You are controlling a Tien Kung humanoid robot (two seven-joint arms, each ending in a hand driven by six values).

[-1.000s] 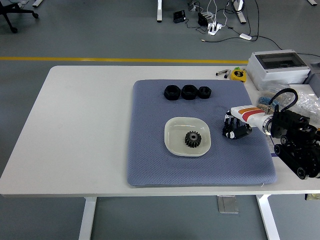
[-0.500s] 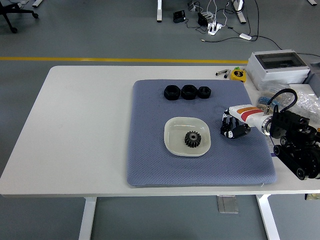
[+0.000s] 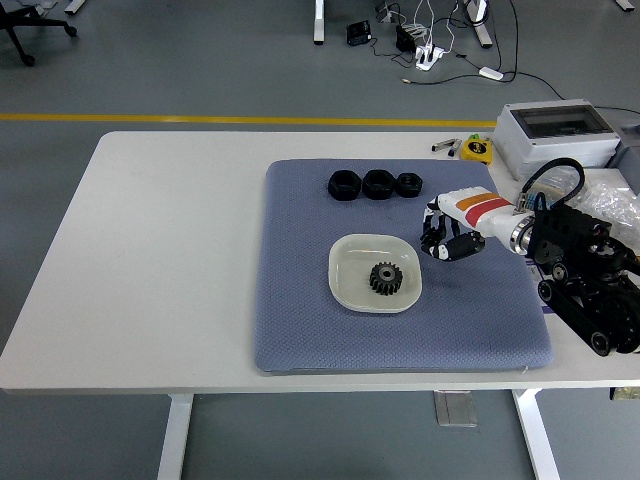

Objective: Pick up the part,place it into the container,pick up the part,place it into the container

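Note:
Three black ring-shaped parts stand in a row at the mat's far side: the left one [image 3: 343,185], the middle one [image 3: 378,183] and a smaller right one [image 3: 410,183]. A shallow white container [image 3: 342,262] sits mid-mat with a dark gear [image 3: 384,278] lying in it. My right hand [image 3: 444,238] hovers just right of the container and a little nearer than the right part. Its fingers hang loosely curved and hold a small part. The left arm does not show.
A blue-grey mat [image 3: 300,320] covers the table's right half. A grey box with a clear lid [image 3: 558,132], a yellow tape measure [image 3: 478,148] and clear plastic bags [image 3: 612,205] crowd the far right corner.
My right hand, with the part it holds, has moved left and toward the far side, from the mat's right part to just beside the container, below the smallest black part. Nothing else has moved.

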